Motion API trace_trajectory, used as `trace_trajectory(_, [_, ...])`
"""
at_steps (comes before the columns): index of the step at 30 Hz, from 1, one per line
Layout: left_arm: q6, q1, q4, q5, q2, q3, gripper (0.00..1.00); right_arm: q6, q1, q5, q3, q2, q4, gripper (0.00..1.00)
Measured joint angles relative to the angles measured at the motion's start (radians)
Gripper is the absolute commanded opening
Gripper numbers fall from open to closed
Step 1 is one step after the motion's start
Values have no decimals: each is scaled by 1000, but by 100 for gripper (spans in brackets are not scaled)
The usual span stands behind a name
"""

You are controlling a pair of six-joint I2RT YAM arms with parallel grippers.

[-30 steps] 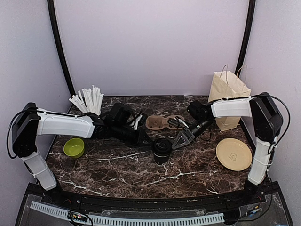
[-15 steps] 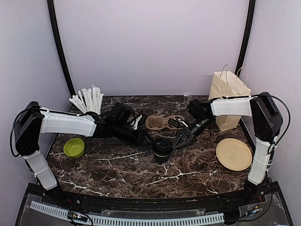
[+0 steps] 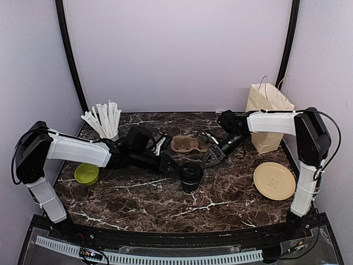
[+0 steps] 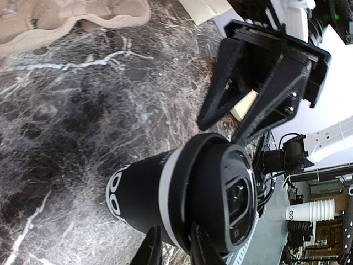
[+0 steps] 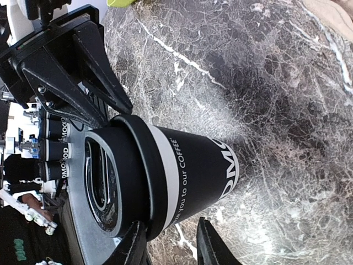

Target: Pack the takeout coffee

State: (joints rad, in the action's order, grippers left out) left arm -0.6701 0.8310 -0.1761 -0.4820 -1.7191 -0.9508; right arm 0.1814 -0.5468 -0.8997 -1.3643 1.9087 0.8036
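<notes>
Dark marbled stone veined with white makes up the table (image 3: 138, 201), closed in by pale lilac walls (image 3: 176, 55); near its middle stands the takeout coffee (image 3: 191, 176), upright, so its long axis runs straight up from the table. It sits between the two arms: the left tool (image 3: 172, 164) lies just to its left and the right tool (image 3: 208, 161) just to its right, both set low with fingers angled inward at the cup; each is spread into a narrow V and grips nothing. Neither is plainly the nearer; from overhead both sets of tips seem just beside the cup wall, and whether either touches it I cannot tell. In each wrist view the cup fills the space just ahead of that tool's own fingertips, with the other tool's open V beyond it; the right tool drawing back from the cup looks the likely next move. The cup is small and black-sleeved with white lettering; a white band (image 5: 165, 176) runs under the rim and a round black lid (image 5: 132, 171) is seated on top; behind it lies a pulp cup carrier (image 3: 185, 144), and a paper bag (image 3: 267, 113) stands at the back right.
</notes>
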Motion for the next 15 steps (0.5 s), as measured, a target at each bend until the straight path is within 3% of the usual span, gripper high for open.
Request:
trace_trajectory(3, [2, 15, -8, -14, 1, -10, 18, 19, 1, 11, 0, -4, -5, 31])
trace_trajectory(9, [-41, 26, -12, -84, -18, -27, 29, 32, 5, 34, 0, -13, 0, 31])
trace_trajectory(15, [-41, 66, 29, -45, 28, -24, 42, 50, 3, 76, -5, -32, 5, 37])
